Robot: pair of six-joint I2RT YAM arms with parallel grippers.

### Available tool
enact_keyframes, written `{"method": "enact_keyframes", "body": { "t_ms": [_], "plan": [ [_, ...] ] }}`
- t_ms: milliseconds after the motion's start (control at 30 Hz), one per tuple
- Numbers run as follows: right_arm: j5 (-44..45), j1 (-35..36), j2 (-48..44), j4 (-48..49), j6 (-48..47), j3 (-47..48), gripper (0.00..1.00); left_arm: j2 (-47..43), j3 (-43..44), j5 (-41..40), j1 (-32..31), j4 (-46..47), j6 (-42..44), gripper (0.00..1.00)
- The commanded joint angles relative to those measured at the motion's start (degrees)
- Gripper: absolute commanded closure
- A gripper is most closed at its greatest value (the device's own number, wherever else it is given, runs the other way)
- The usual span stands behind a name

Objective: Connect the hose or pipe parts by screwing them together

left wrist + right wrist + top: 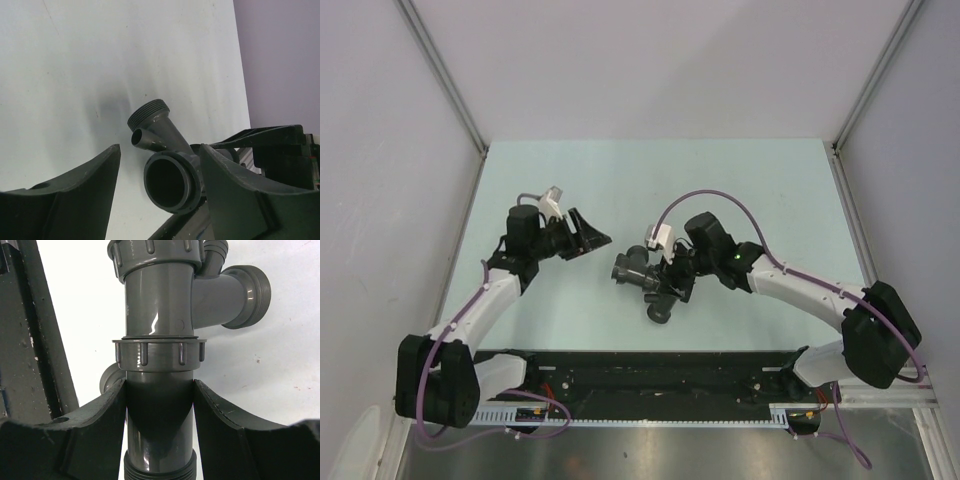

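Observation:
The two dark grey pipe parts stand in one line. A ribbed nut (pixel 160 356) sits where the straight tube (pixel 160 410) meets the branched fitting (pixel 165 290). My right gripper (pixel 160 395) is shut on the straight tube just below the nut, a finger on each side. In the top view the fitting (pixel 632 268) points left and the tube (pixel 660 306) angles toward the near edge, with the right gripper (pixel 670 283) on it. My left gripper (pixel 600 238) is open, up and left of the fitting, not touching it. Its wrist view looks into a round port (pixel 167 182) and shows a threaded port (pixel 148 114).
A black rail (pixel 650 375) runs along the table's near edge between the arm bases. Pale walls with metal corner posts (pixel 445 75) close in the pale green table (pixel 760 190) on three sides. A purple cable (pixel 705 198) loops over the right arm.

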Motion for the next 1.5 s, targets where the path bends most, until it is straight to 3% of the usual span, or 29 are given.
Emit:
{"method": "enact_keyframes", "body": {
  "t_ms": [0,700,1067,1300,1467],
  "plan": [
    [3.56,2.41,0.76,5.51,-0.14,0.71,1.0,1.36,-1.8,3.06,-0.08,0.18,2.23,0.3],
    [4.62,4.44,1.91,12.11,2.32,-2.81,1.0,5.41,-4.88,9.74,-7.11,1.05,3.81,0.31],
    [5.14,6.28,1.9,9.39,4.95,-2.89,1.0,5.32,-7.86,9.04,-8.43,1.76,3.46,0.49],
    [4.18,6.9,4.01,9.82,8.03,-2.81,0.93,6.72,-12.87,7.02,-9.66,7.64,-0.66,0.81],
    [4.53,6.46,6.21,8.95,9.7,-2.89,0.92,7.52,-15.6,4.12,-11.24,9.4,-1.37,0.89]
  ]
}}
